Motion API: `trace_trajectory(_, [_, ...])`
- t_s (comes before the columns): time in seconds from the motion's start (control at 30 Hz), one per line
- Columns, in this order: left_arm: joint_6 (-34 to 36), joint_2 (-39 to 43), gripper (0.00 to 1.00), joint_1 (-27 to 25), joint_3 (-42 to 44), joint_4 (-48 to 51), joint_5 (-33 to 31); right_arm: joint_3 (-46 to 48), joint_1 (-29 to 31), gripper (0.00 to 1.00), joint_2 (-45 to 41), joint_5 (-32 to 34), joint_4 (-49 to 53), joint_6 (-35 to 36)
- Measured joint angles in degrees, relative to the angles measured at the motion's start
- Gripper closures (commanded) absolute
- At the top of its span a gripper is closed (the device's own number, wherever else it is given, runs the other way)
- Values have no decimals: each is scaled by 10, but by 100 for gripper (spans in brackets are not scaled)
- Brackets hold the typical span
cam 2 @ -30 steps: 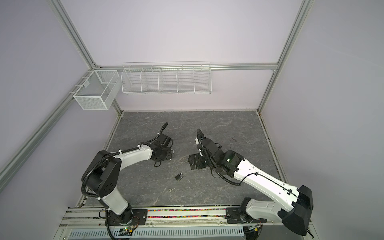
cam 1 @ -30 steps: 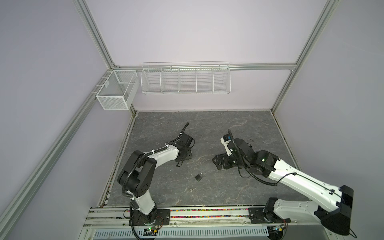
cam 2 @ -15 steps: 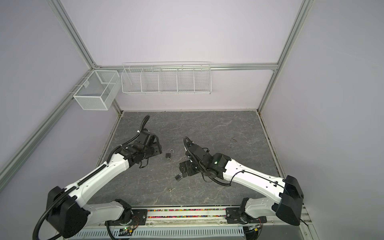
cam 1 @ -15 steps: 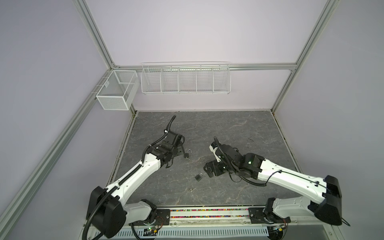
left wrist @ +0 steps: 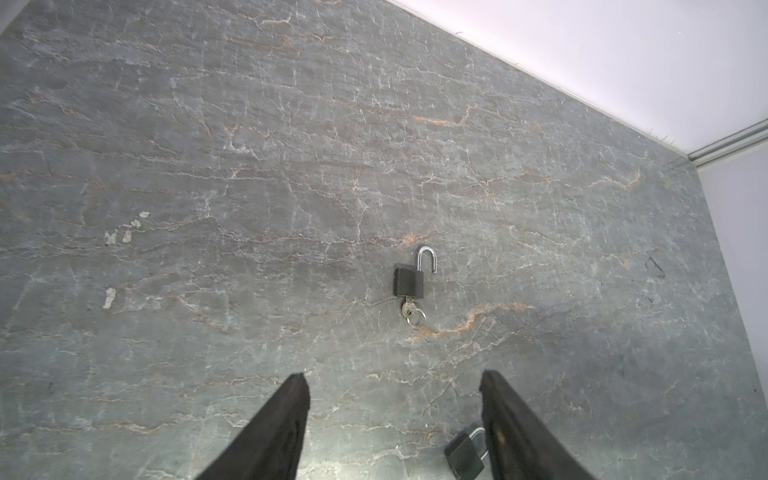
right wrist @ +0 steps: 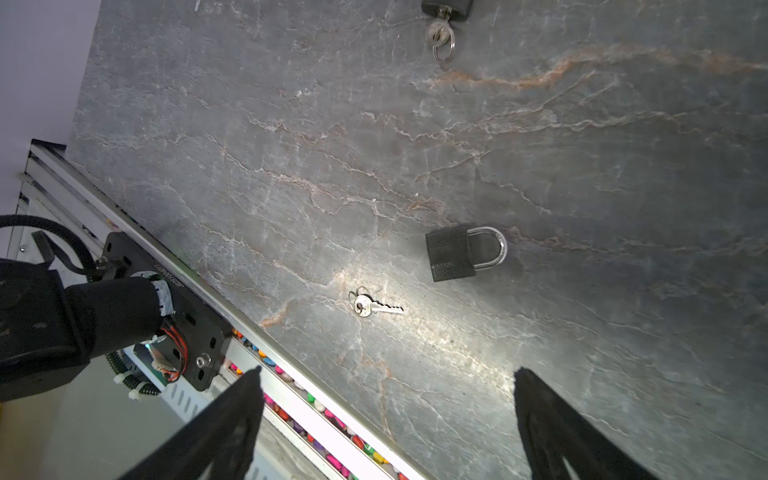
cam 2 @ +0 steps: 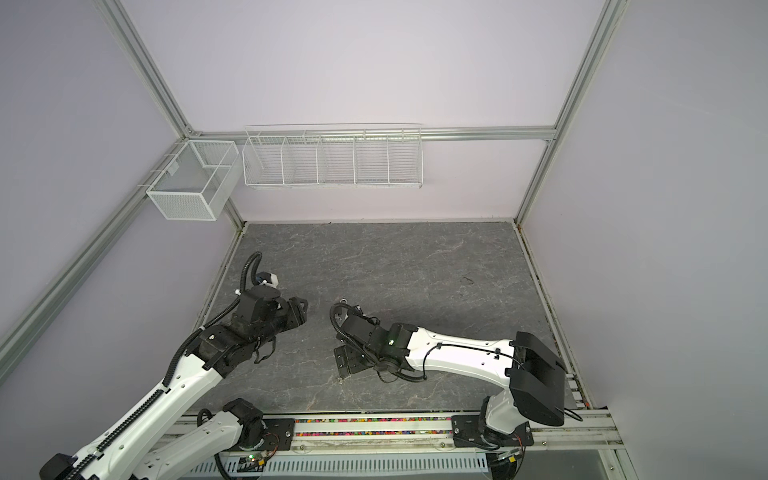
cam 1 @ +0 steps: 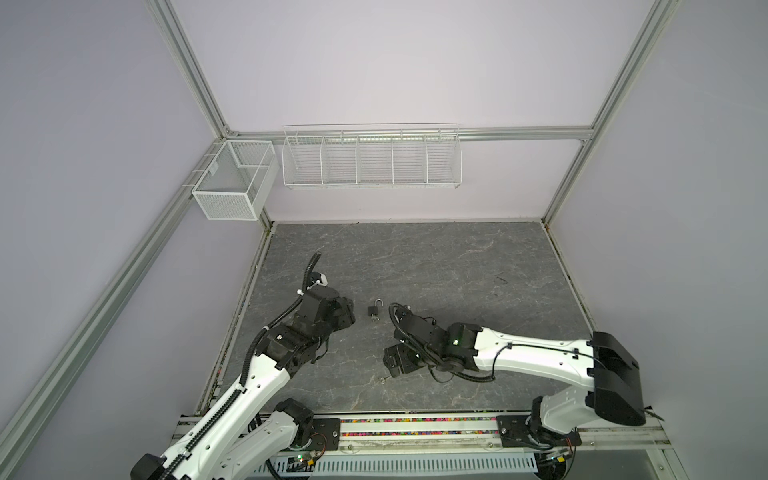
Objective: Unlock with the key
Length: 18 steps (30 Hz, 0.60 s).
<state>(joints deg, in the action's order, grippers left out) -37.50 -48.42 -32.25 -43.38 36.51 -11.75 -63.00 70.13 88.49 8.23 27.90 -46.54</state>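
Grey counter [cam 1: 436, 266] in a top view carries two padlocks [cam 1: 372, 311]. Left wrist: one is done, shackle sprung, key [left wrist: 409, 309] inserted; left end effector [left wrist: 392, 375] spread. Right wrist: second padlock [right wrist: 451, 253] still shut near loose key [right wrist: 376, 308]; right end effector [right wrist: 388, 370] spread.

Left arm [cam 1: 253, 382]: stretched toward 1 o'clock in a top view
Left gripper [left wrist: 390, 378]: jaws apart, empty
Right arm [cam 1: 532, 359]: stretched toward 9 o'clock
Right gripper [right wrist: 386, 372]: jaws wide apart, empty
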Motion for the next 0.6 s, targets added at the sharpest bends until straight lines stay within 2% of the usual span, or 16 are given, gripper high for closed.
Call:
trace_trajectory(0.17, [-4,45,34,0,44,5,14,-13,20,9,31,17,2,-49])
trace_trajectory(0.3, [-4,80,34,0,44,15,11,-28,38,14,50,25,8,-88])
trace_trajectory(0.6, [-4,108,34,0,44,31,-1,-42,55,15,120,11,5,-128])
